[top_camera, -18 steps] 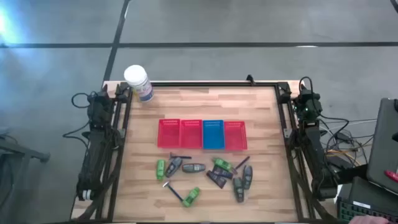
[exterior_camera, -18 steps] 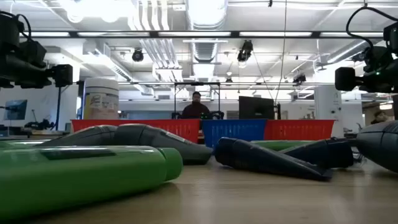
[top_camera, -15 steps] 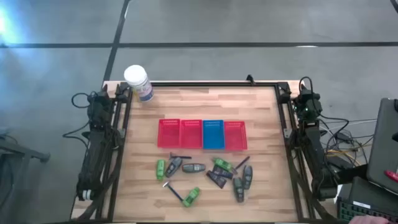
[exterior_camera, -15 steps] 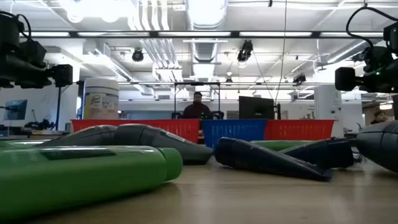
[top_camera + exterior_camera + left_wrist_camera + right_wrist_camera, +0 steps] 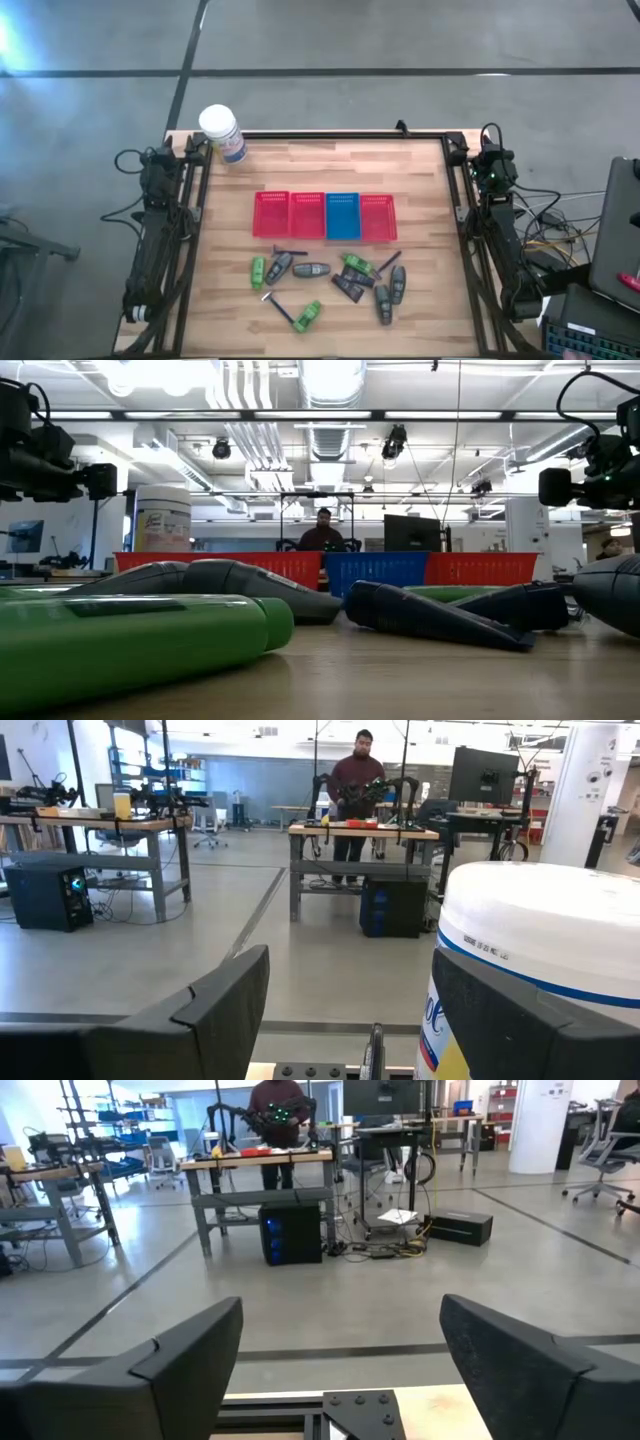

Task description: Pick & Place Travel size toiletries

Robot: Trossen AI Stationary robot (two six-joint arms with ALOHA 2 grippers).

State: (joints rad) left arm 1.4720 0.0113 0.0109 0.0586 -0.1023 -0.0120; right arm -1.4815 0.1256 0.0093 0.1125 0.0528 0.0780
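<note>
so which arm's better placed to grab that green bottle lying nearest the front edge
Left, marginally. Both arms are parked along the table's sides, tools open: left tool, right tool. The green bottle lies left of the table's middle, well in front of the baskets, so nearer the left arm.

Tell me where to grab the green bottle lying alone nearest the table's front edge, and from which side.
Grip the green bottle across its narrow mid-body, descending from straight above. It lies flat and diagonal, so turn the fingers crosswise to its long axis. The razor lies right beside it; keep the fingers off that.
</note>
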